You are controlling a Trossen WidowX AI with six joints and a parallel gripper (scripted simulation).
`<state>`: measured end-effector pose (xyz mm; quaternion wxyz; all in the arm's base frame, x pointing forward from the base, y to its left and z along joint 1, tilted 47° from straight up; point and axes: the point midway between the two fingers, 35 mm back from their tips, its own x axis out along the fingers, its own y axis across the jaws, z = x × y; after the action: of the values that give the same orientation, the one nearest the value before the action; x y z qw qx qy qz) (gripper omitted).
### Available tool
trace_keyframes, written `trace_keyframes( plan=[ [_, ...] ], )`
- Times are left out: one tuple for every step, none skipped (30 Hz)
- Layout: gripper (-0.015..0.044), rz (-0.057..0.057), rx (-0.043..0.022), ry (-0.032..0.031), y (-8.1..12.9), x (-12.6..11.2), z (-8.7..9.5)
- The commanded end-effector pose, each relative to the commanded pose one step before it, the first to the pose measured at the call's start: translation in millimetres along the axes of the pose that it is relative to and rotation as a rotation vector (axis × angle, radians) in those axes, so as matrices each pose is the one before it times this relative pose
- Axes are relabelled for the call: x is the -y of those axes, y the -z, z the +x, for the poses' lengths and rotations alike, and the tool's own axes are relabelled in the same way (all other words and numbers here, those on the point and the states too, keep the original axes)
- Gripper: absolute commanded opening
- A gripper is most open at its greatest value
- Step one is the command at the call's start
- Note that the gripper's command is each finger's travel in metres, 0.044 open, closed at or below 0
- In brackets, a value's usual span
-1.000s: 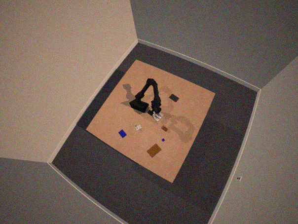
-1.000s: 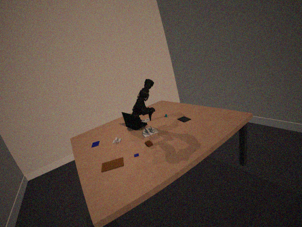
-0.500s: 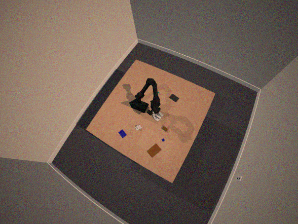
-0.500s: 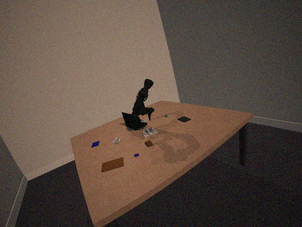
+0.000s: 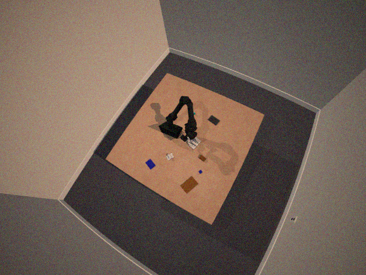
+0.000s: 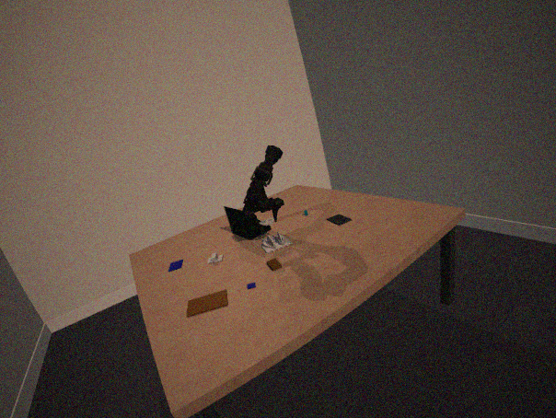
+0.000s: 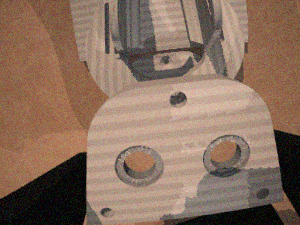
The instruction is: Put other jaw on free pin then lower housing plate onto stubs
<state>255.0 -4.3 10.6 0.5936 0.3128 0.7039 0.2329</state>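
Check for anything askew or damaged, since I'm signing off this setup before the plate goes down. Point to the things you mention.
Nothing stands out: the housing plate (image 7: 182,126) looks unbroken in the gripper (image 7: 178,152), and nothing appears spilled on the table (image 5: 136,145) (image 6: 276,331).
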Motion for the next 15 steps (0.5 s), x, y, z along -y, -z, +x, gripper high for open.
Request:
trace_keyframes(
  plan=[
    [0.0351,-0.006,-0.00116,0.00508,0.3,0.88,0.26],
    [0.0351,0.0,0.00001,0.00002,-0.04,0.46,0.0],
    [0.0351,0.0,0.00002,0.00005,-0.09,1.14,0.0],
    [0.0351,0.0,0.00001,0.00002,-0.04,0.46,0.0],
    [0.0351,0.0,0.0,0.0,0.0,0.0,0.0],
    [0.0351,0.0,0.0,0.0,0.0,0.0,0.0],
    [0.0351,0.0,0.0,0.0,0.0,0.0,0.0],
    [0.0351,0.0,0.0,0.0,0.0,0.0,0.0],
    [0.0351,0.0,0.0,0.0,0.0,0.0,0.0],
    [0.0351,0.0,0.0,0.0,0.0,0.0,0.0],
    [0.0351,0.0,0.0,0.0,0.0,0.0,0.0],
    [0.0351,0.0,0.0,0.0,0.0,0.0,0.0],
    [0.0351,0.0,0.0,0.0,0.0,0.0,0.0],
    [0.0351,0.0,0.00002,0.00003,-0.03,0.01,0.27],
    [0.0351,0.0,0.00005,0.00009,-0.1,0.03,0.81]
  ],
)
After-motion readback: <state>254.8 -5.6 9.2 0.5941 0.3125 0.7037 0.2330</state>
